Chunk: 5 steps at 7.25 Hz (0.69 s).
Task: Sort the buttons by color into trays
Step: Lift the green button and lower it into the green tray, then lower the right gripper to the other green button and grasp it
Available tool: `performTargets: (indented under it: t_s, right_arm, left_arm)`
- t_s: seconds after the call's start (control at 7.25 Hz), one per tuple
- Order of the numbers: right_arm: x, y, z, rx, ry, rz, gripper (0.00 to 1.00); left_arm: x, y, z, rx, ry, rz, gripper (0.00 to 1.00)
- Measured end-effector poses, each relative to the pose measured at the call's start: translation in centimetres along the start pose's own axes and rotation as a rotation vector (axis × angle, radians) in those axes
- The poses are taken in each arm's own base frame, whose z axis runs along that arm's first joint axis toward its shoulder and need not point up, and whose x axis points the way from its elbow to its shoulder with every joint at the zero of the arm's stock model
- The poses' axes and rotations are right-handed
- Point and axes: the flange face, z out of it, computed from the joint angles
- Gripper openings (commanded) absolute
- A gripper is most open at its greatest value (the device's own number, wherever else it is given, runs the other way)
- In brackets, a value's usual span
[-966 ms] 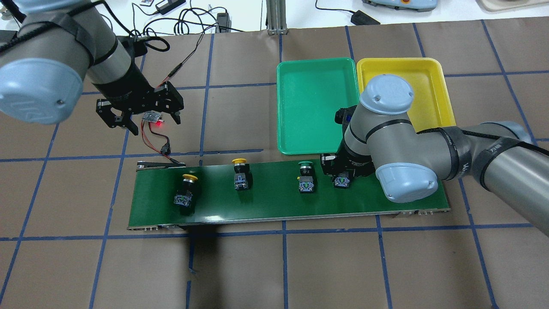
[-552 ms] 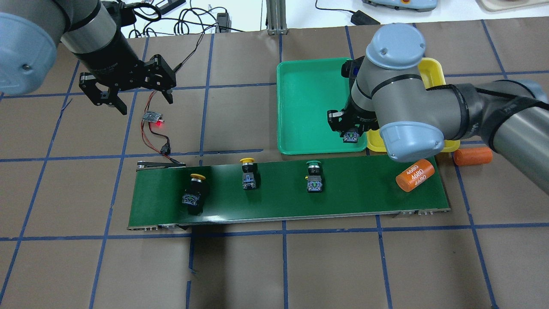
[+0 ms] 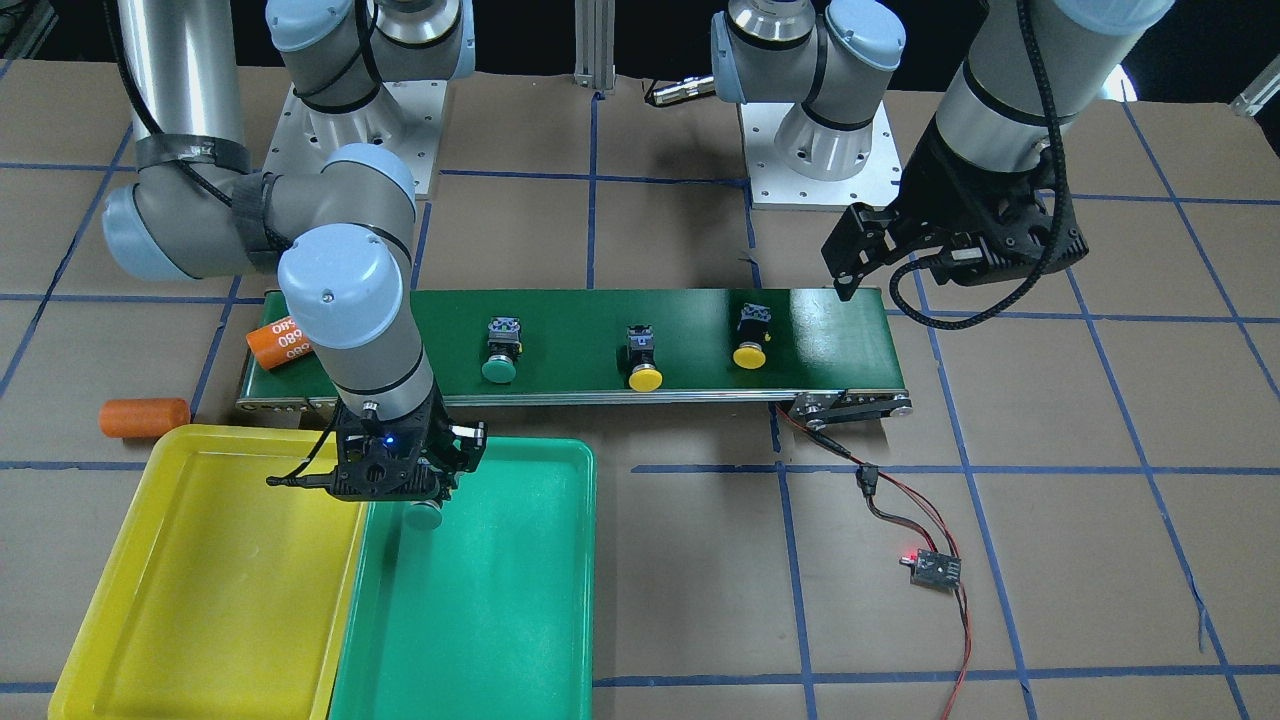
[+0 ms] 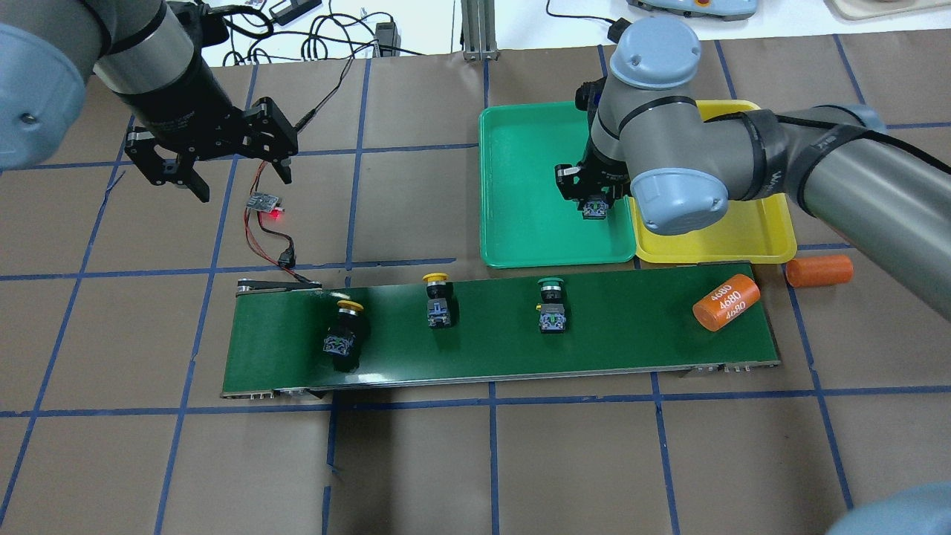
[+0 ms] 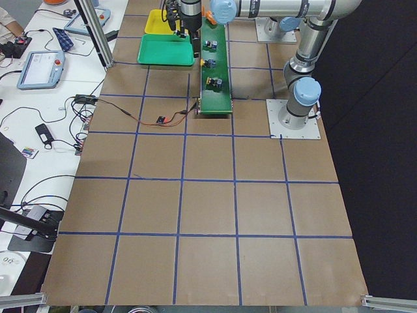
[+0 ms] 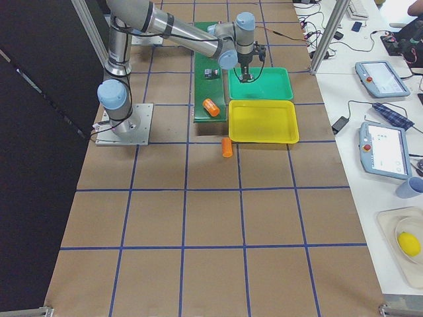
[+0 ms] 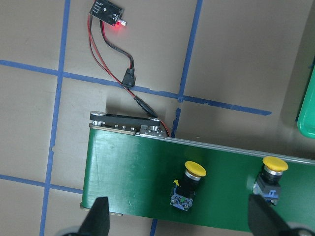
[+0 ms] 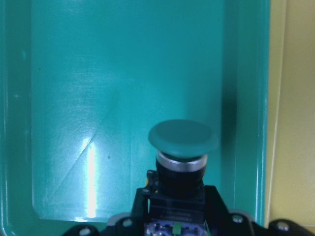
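A: What can go wrong from here?
B: The right fingers (image 8: pixel 215 206) are clenched on the dark body of a green button (image 8: pixel 183 142). It is above the green tray (image 4: pixel 520 186), in the right part of it, close to the wall beside the yellow tray (image 4: pixel 743 230). How high it hangs, I cannot tell. In my opinion, if it is let go too high, the round cap may make it roll or bounce over this low wall, into the wrong colour
A: And the other arm?
B: The left fingers (image 7: pixel 101 219) are released and hold nothing, at upper left of the overhead frame, above the counter (image 4: pixel 416 461) near a small board (image 4: pixel 266 200) with a red light. Three more buttons lie on their sides on the conveyor belt (image 4: pixel 483 345): the left yellow button (image 4: pixel 340 338), the middle yellow button (image 4: pixel 438 306) and the second green button (image 4: pixel 551 312). I think a grip on a smooth cap could slip, so the squared body is safer
A: Is there writing to read?
B: Only "4680", white, printed several times on the orange cylinder (image 4: pixel 726 303) at the right end of the belt. The other orange cylinder (image 4: pixel 819 270), on the counter beside the yellow tray, shows none. Letters on the right arm's black band (image 4: pixel 769 160) are too small to read
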Motion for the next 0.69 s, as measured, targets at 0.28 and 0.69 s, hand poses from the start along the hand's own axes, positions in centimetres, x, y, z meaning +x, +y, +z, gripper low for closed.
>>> performTargets:
  t_s: [0.28,0.69]
  right_arm:
    - [0.0,0.1,1.0,-0.016,0.002,-0.001,1.0]
    - [0.3,3.1,-3.6,-0.131,0.016,0.019,1.0]
  left_arm:
    - [-0.2,-0.2,0.1,0.009,0.001,0.028,1.0]
    - [-0.7,-0.6,-0.3,0.024,-0.006,0.043,1.0]
